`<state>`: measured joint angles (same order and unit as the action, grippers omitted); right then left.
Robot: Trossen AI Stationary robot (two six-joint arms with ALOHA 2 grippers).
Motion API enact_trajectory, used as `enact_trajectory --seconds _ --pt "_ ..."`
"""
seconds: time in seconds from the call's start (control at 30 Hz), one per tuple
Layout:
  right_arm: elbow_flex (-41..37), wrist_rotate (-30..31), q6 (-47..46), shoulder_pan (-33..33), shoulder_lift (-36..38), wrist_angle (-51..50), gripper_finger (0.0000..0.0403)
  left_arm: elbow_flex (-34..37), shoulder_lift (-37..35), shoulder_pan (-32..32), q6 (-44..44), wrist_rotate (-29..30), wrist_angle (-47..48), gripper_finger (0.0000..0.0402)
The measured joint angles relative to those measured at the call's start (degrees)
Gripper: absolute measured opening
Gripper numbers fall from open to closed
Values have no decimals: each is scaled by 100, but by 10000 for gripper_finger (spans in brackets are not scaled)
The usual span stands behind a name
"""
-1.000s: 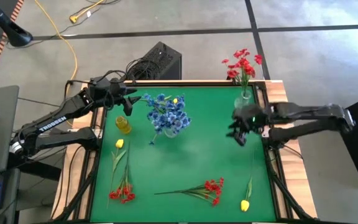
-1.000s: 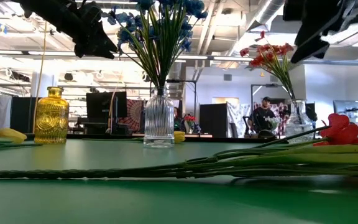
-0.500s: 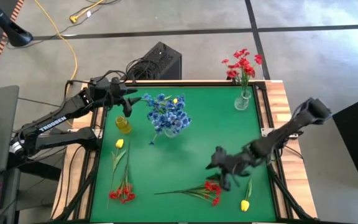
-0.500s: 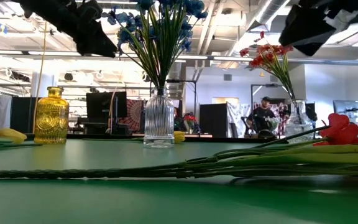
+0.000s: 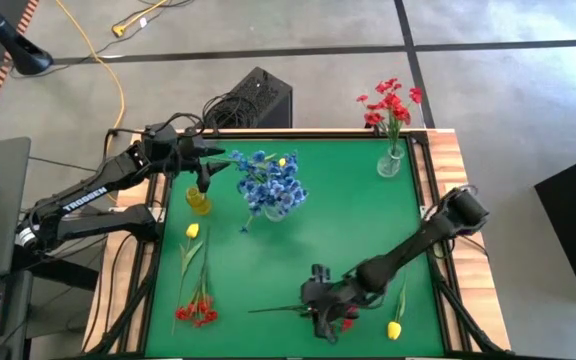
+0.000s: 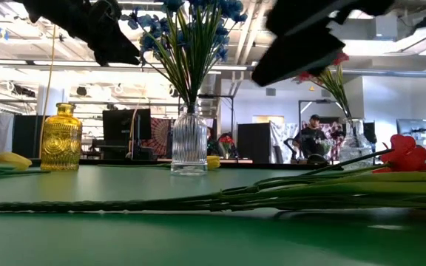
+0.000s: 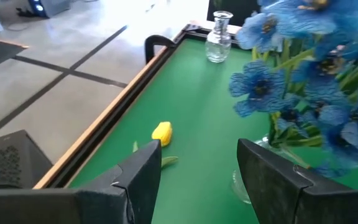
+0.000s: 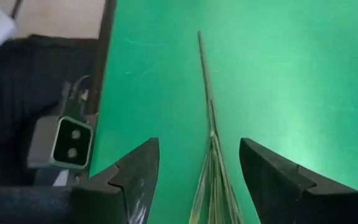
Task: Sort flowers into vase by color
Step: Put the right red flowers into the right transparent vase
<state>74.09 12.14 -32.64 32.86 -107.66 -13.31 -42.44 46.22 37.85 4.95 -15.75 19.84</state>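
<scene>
Over the near table (image 5: 268, 265) edge, the right gripper (image 5: 320, 318) hangs, jaws apart astride the red sprig (image 5: 313, 308) stem, seemingly lined up for a grasp, while the left gripper (image 5: 206, 170) waits, jaws apart, beside the blue bouquet (image 5: 268, 182).

Right end effector (image 5: 320, 305) swung from beside the red-flower vase (image 5: 389, 162) down over the lying red sprig (image 5: 313, 307), fingers spread

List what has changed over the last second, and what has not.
The right gripper swung from beside the vase of red flowers across the table to hover, open, over the stem of the loose red sprig at the near edge. Nothing was gripped or released. The left gripper, vases and loose flowers stayed put.
</scene>
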Motion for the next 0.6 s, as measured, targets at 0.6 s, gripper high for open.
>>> enact_trajectory --seconds 0.6 --pt "727 375 90 15 -896 -879 249 0 0 -1 -89 -232 53 199"
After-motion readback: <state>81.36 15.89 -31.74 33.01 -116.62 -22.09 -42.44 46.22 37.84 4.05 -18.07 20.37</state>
